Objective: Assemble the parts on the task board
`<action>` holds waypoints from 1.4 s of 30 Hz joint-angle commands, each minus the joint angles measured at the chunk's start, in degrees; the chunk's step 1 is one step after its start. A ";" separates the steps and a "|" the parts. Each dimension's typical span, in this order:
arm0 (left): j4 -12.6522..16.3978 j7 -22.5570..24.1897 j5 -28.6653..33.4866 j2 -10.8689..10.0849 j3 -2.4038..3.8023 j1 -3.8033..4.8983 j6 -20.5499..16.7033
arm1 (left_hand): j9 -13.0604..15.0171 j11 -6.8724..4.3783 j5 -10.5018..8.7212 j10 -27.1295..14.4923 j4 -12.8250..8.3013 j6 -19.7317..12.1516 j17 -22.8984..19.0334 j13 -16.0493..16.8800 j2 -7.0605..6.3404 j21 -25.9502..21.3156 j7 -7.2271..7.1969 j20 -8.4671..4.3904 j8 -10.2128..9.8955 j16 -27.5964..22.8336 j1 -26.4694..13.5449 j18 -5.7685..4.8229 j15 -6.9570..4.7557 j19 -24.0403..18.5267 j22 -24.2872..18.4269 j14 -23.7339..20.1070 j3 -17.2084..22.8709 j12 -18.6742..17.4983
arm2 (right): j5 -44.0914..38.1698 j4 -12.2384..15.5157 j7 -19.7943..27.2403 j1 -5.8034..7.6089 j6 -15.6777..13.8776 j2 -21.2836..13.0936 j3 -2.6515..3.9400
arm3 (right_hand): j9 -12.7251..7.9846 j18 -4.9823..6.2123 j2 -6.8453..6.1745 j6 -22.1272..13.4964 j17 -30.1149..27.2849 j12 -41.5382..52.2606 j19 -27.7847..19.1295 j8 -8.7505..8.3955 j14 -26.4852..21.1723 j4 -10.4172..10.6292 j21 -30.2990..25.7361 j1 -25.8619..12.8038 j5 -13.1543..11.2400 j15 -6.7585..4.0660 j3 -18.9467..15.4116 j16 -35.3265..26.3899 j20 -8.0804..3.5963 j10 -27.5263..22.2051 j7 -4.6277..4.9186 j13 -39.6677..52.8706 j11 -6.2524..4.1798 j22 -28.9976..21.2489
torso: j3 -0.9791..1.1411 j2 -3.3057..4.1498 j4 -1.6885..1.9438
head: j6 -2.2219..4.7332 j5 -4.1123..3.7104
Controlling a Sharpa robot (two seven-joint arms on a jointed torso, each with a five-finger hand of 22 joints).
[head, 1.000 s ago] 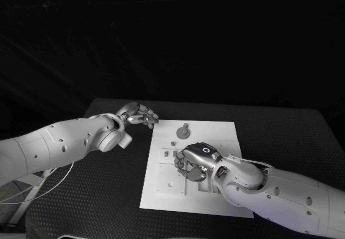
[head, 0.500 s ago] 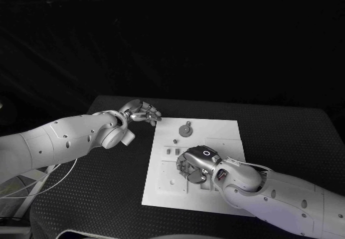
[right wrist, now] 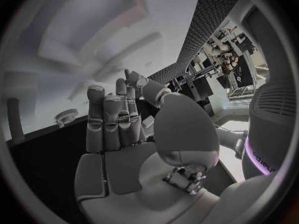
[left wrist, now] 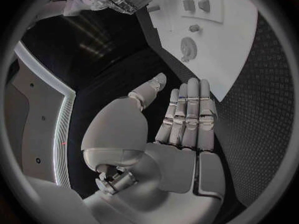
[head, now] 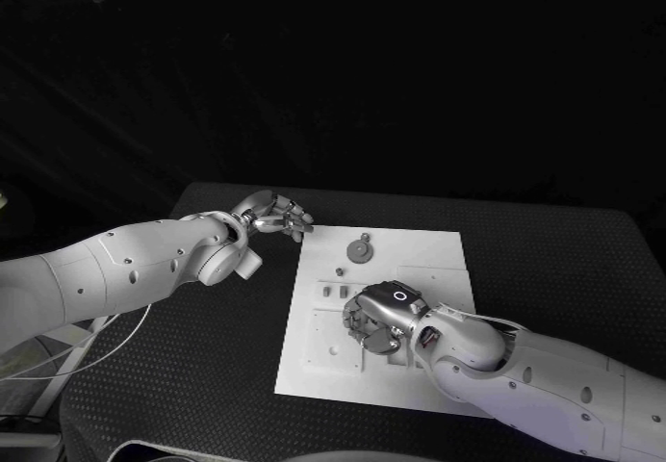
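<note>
Your right hand (head: pixel 377 318) sits low over the middle of the task board (head: pixel 417 260); you cannot tell if its fingers pinch anything. Your left hand (head: pixel 275 217) hangs beside the board, fingers straight, holding nothing. The round part (head: pixel 360 250) looks small, hard and light, so pinch its edge gently

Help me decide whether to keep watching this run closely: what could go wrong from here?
The right hand hangs low over the task board, hiding the small parts beneath it from the head camera; a slip there could pass unseen, and its fingers might knock loose pieces such as those at. The left hand hovers off the board's far left corner, holding nothing; a careless sweep inward could nudge the board or the round part.
</note>
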 commanded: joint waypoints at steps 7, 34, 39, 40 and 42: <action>0.07 0.71 0.39 0.10 0.05 0.06 0.11 | -0.06 -0.08 -0.12 -0.46 0.09 -0.54 0.10 -0.09 -0.20 0.28 -0.02 0.08 0.30 -0.38 -0.32 0.21 0.00 0.13 -0.13 0.50 -0.34 0.31 | -1.55 -0.11 -0.05 -0.05 0.08 0.09 0.01 | 0.13 3.64 0.70 0.37 -0.08 0.22 -0.09 0.28 0.09 0.04 0.26 0.09 0.39 -0.43 0.22 0.21 -0.26 0.41 0.02 0.06 -0.18 1.09 | 0.06 0.01 -0.04 | 0.00 0.12; -0.05 0.58 0.39 0.12 0.05 0.06 0.30 | -0.07 -0.06 -0.12 -0.54 0.10 -0.58 0.20 -0.14 -0.19 0.27 -0.01 0.09 0.33 -0.52 -0.35 0.19 0.02 0.11 -0.24 0.50 -0.39 0.40 | -2.54 -0.13 -0.86 -0.05 0.10 -0.06 0.04 | 0.24 3.64 0.68 0.37 -0.10 0.15 -0.09 0.27 0.10 0.04 0.29 0.09 0.39 -0.44 0.26 0.25 -0.28 0.44 0.01 0.14 -0.19 1.10 | 0.06 0.00 -0.06 | -0.21 0.11; -0.02 0.56 0.39 0.11 0.05 0.06 0.30 | -0.07 -0.06 -0.12 -0.56 0.10 -0.60 0.23 -0.15 -0.19 0.27 -0.01 0.09 0.34 -0.54 -0.36 0.19 0.02 0.10 -0.26 0.50 -0.40 0.41 | -2.54 -0.18 -1.03 -0.05 0.39 0.06 0.04 | 0.27 3.64 0.67 0.37 -0.10 0.14 -0.08 0.27 0.10 0.04 0.30 0.09 0.39 -0.44 0.26 0.26 -0.29 0.45 0.01 0.16 -0.19 1.10 | 0.06 0.02 -0.05 | -0.21 0.11; -0.02 0.55 0.39 0.10 0.05 0.06 0.31 | -0.07 -0.06 -0.12 -0.57 0.10 -0.60 0.23 -0.15 -0.19 0.27 -0.01 0.09 0.34 -0.55 -0.36 0.19 0.02 0.10 -0.27 0.50 -0.40 0.41 | -2.54 -0.21 -1.11 -0.05 0.51 0.10 0.04 | 0.27 3.64 0.67 0.37 -0.11 0.14 -0.08 0.27 0.10 0.04 0.30 0.09 0.39 -0.44 0.26 0.26 -0.29 0.45 0.01 0.16 -0.19 1.10 | 0.06 0.02 -0.05 | -0.21 0.11; 0.00 0.55 0.39 0.11 0.05 0.06 0.31 | -0.07 -0.06 -0.12 -0.57 0.10 -0.60 0.24 -0.15 -0.19 0.27 -0.01 0.09 0.34 -0.56 -0.36 0.19 0.02 0.10 -0.27 0.50 -0.40 0.42 | -2.62 -0.25 -1.21 -0.05 0.75 0.16 0.04 | 0.28 3.64 0.67 0.37 -0.11 0.13 -0.08 0.27 0.10 0.04 0.30 0.09 0.39 -0.44 0.27 0.26 -0.29 0.45 0.01 0.16 -0.19 1.10 | 0.04 0.01 -0.08 | -0.24 0.13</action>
